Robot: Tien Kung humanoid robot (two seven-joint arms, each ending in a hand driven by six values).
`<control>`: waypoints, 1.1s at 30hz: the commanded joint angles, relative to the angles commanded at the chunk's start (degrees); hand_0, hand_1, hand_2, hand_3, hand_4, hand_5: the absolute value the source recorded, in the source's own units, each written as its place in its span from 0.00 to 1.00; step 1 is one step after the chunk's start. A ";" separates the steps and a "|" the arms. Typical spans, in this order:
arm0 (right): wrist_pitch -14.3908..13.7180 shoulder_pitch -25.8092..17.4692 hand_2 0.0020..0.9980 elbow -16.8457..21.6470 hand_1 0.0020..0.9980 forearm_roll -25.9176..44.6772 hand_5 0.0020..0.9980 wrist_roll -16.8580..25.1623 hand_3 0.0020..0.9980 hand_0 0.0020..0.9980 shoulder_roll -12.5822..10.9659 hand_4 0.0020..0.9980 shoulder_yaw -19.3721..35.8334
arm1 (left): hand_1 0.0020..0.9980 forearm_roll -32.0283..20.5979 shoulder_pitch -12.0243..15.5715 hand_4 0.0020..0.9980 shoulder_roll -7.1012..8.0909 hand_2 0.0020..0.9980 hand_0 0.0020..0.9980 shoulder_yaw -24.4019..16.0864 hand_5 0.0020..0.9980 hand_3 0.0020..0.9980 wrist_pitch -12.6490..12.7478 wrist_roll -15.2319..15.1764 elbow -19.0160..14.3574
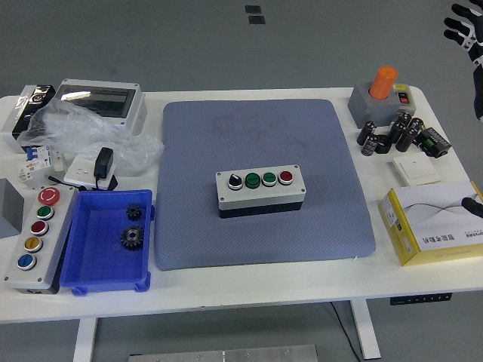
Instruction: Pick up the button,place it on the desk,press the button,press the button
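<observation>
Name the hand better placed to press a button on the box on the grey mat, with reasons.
Left, probably. The right hand is in view, fingers spread, high at the far right edge and away from the button box. The left hand is lower, with only a fingertip visible at the right edge.

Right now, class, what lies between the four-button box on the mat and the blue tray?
In the head view, only bare grey mat and a thin strip of white table separate the four-button box from the blue tray.

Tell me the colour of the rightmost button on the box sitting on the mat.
Red, clearest in the head view: the rightmost button on the button box.
</observation>
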 joint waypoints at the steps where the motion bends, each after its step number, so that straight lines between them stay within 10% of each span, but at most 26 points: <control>1: -0.02 -0.10 0.79 0.11 0.77 -0.27 0.81 -0.10 0.83 0.79 -0.03 1.00 0.06 | 0.73 0.14 0.21 0.70 0.02 0.67 0.70 -0.11 0.46 0.69 -0.02 0.07 -0.02; 33: 0.05 -0.04 0.79 -0.52 0.77 -1.76 0.80 -1.95 0.83 0.79 0.11 1.00 1.20 | 0.73 1.70 0.86 0.71 -0.48 0.67 0.69 -2.87 0.46 0.69 0.34 2.26 -0.21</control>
